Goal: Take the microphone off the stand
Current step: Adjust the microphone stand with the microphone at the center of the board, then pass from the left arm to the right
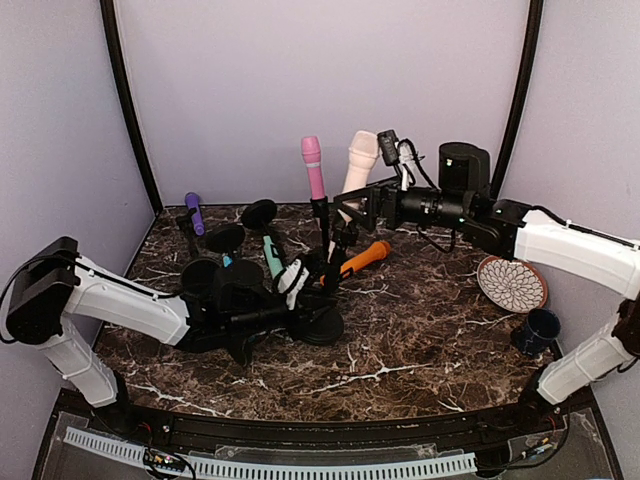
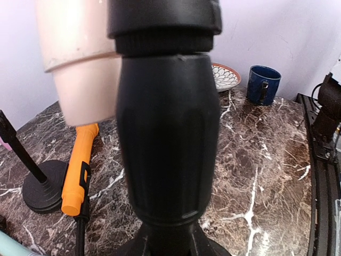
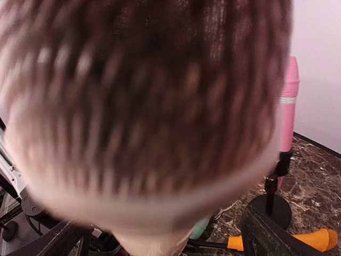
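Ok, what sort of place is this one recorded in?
Most likely a lab test booth, not a lived-in room: plain lilac walls close in a marble-patterned table, with a pink microphone and a cream microphone on stands.

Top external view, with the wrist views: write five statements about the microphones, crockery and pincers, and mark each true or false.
1. The pink microphone stands upright. True.
2. The dark blue ceramic mug sits on the round patterned plate. False: it stands on the marble tabletop, beside the plate.
3. The right pincer is wide open. True.
4. The left pincer is open. False: it is shut on the black microphone stand.
5. The orange microphone points straight up. False: it lies tilted, low over the tabletop.
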Controlling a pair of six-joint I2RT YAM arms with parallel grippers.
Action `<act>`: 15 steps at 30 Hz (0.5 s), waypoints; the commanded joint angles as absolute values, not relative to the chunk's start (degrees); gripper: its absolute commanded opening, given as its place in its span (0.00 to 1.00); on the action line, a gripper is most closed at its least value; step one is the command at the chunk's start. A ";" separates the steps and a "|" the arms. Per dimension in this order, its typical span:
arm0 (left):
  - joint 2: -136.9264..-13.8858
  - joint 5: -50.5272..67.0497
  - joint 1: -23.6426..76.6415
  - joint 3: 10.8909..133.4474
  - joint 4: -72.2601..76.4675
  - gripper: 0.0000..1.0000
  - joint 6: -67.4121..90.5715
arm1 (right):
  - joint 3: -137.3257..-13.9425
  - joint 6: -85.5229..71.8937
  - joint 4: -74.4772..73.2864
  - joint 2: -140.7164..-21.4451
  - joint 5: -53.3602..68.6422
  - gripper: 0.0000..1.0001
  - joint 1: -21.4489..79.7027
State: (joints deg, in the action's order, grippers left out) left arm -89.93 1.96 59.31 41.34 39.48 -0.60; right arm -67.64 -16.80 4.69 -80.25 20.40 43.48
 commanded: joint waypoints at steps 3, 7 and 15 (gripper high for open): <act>-97.21 -14.21 64.39 46.92 60.45 0.00 -4.92 | -63.14 -19.48 7.66 -73.75 4.18 0.99 43.77; -103.36 -24.42 66.99 49.16 66.87 0.00 -5.93 | -60.18 -20.15 8.77 -71.34 2.93 0.99 43.77; -111.55 -26.31 68.29 50.13 74.29 0.00 -3.83 | -57.99 -20.27 10.60 -70.44 3.83 0.99 43.99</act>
State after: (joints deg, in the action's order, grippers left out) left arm -111.31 -24.38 67.96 48.51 62.13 -4.49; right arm -59.18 -19.77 6.68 -71.46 4.47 43.48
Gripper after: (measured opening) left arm 0.180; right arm 0.986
